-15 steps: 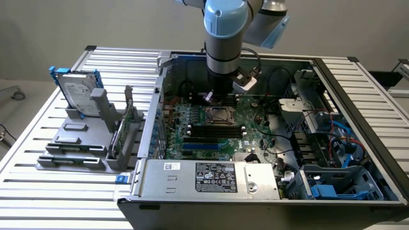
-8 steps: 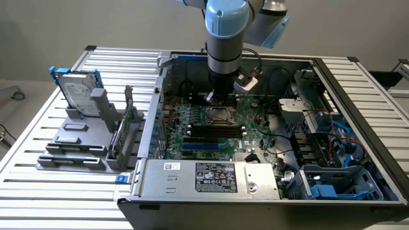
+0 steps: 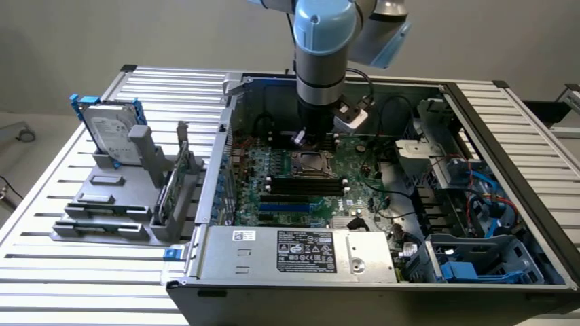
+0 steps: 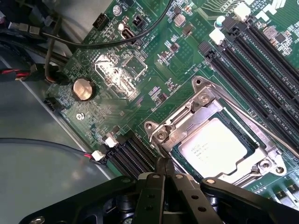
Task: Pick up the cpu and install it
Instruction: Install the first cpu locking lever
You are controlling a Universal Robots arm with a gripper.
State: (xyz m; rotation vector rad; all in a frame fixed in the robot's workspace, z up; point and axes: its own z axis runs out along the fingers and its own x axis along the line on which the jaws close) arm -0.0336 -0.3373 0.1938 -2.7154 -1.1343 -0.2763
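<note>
Standing at the nine o'clock side of the exterior view, a hard drive sits upright in a grey rack; toward three o'clock the gripper, fingers pressed together and empty, hovers just beside the socket frame where the cpu lies seated on the motherboard

cpu had a smooth matt silver metal lid, socket frame looked like shiny bare metal, motherboard was glossy green.
</note>
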